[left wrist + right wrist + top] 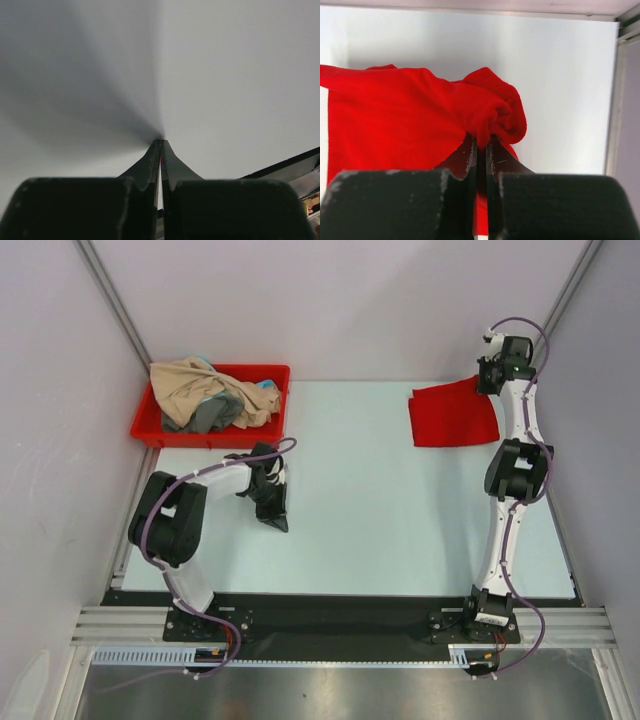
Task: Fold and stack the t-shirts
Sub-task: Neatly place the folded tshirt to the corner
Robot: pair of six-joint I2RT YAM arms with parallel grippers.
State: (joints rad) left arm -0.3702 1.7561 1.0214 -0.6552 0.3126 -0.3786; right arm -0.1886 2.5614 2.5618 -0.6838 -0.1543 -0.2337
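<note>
Table (380, 500) pale; right claw (481, 142) pinching red t-shirt (395, 115); left claw (161, 142) closed, empty.

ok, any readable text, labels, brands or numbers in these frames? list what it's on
None readable.
red t-shirt: plain, no print or tag showing in the top or right wrist view.
red tray and the beige, grey and blue shirts in it: no lettering visible.
Arms and base rail: no legible markings; small parts by the right base are too small to tell.
</note>
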